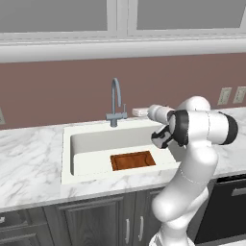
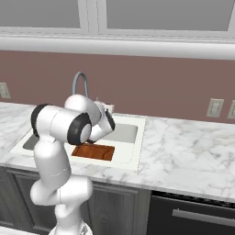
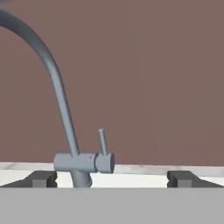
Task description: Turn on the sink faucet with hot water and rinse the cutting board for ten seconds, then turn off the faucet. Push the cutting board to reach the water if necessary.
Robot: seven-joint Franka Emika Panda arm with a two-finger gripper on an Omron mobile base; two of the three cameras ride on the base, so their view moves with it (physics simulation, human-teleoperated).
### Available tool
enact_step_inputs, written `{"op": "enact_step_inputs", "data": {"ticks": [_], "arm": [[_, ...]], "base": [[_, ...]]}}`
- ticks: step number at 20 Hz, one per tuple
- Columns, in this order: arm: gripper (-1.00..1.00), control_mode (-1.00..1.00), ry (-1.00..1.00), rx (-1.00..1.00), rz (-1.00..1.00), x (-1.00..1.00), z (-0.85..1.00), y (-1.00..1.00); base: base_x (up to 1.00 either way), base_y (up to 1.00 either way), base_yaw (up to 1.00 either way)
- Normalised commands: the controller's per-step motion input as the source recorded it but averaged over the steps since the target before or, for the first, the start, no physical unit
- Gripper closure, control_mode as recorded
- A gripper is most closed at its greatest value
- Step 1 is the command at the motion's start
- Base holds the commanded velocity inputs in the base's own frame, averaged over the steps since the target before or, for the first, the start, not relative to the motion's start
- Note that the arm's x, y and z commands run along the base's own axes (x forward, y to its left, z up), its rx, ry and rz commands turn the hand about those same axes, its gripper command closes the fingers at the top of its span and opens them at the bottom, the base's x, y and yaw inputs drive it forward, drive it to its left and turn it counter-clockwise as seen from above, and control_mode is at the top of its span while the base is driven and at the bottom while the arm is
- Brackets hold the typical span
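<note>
The grey gooseneck sink faucet (image 1: 115,103) stands behind the white sink (image 1: 67,153), its small lever (image 3: 102,141) upright beside its base (image 3: 83,162). No water is in view. The reddish-brown cutting board (image 1: 133,160) lies flat on the basin floor near the front wall, right of the spout; it also shows past my arm (image 2: 95,151). My gripper (image 3: 113,179) is open with nothing between its fingertips (image 3: 43,178). It points level at the backsplash, a short way in front of the faucet base, which sits left of its centre. The hand (image 1: 159,138) hovers over the basin's right end.
The small white shape right of the faucet is part of my hand. Wall outlets (image 1: 224,96) sit on the brown backsplash at the right. A dark dishwasher front (image 2: 197,215) is under the counter. My elbow (image 2: 59,121) overhangs the sink's front.
</note>
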Motion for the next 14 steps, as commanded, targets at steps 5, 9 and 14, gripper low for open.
{"op": "enact_step_inputs", "data": {"ticks": [5,9,14], "arm": [[-1.0,-1.0,-0.05,0.0,0.0,0.16,-0.2,0.01],[-1.0,-1.0,-0.07,0.0,0.0,0.08,-0.24,0.04],[-1.0,-1.0,-0.09,0.0,0.0,0.0,-0.16,0.0]], "base": [[0.0,0.0,0.0],[0.0,0.0,0.0],[0.0,0.0,0.0]]}}
